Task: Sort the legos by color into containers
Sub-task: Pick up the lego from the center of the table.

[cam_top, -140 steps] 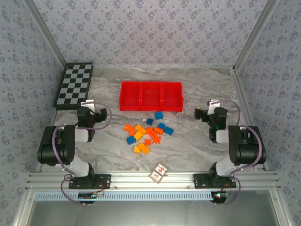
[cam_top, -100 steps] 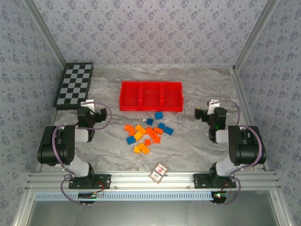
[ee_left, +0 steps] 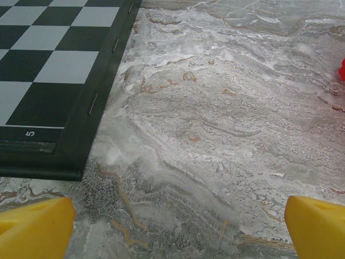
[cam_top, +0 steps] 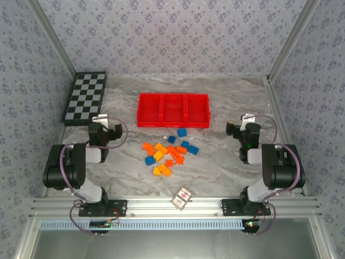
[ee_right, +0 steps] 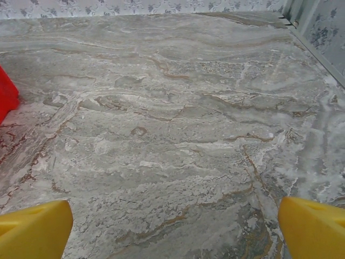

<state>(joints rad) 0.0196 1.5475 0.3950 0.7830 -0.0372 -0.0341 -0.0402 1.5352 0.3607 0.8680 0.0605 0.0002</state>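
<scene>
A loose pile of small legos (cam_top: 168, 151), yellow-orange, red-orange and blue, lies on the marble table in front of the containers (cam_top: 173, 109), three compartments of one long red tray. My left gripper (cam_top: 105, 127) rests left of the pile, open, its yellow fingertips (ee_left: 35, 226) wide apart over bare table. My right gripper (cam_top: 242, 125) sits right of the pile, also open, with yellow fingertips (ee_right: 312, 226) spread over bare marble. A red corner of the tray (ee_right: 6, 97) shows at the left edge of the right wrist view.
A black-and-white checkerboard (cam_top: 85, 97) lies at the back left, its edge (ee_left: 59, 81) close to my left gripper. A small patterned card (cam_top: 182, 197) lies near the front edge. Patterned walls close the table on three sides.
My right gripper has shifted slightly toward the back right. The left arm and the legos have not moved.
</scene>
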